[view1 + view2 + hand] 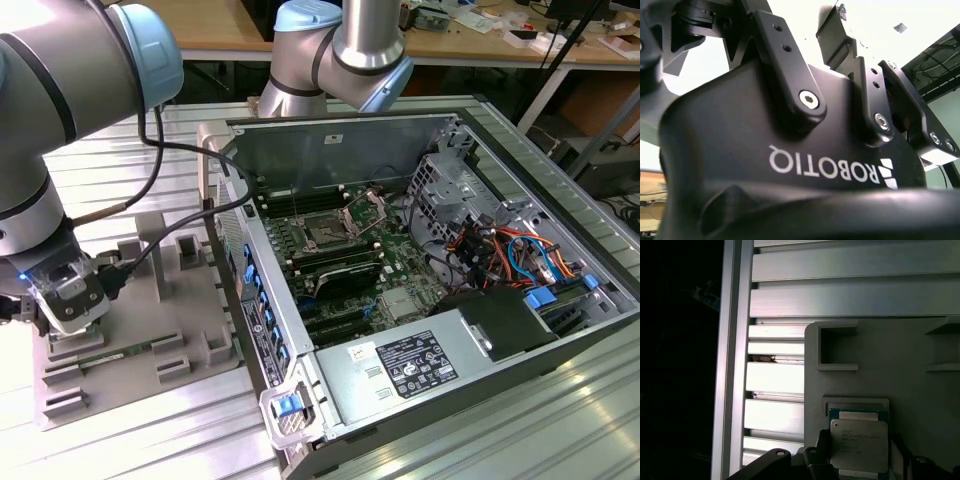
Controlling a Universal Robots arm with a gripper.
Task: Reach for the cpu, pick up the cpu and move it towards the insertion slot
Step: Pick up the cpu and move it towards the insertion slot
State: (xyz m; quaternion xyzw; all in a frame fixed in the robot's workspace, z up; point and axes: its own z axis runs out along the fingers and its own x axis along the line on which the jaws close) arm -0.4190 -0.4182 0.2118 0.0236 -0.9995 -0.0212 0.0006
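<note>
Currently picking: my gripper (62, 325) is over the cpu (859, 445), 9 o'clock of the insertion slot (328, 235), clamped or not I can't tell; lifting likely needs a level pull.

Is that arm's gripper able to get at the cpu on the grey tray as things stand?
Probably yes. The gripper hangs just over the grey tray, and in the first wrist view the cpu is between its fingers, with nothing on top; clamped or not I can't tell.
</note>
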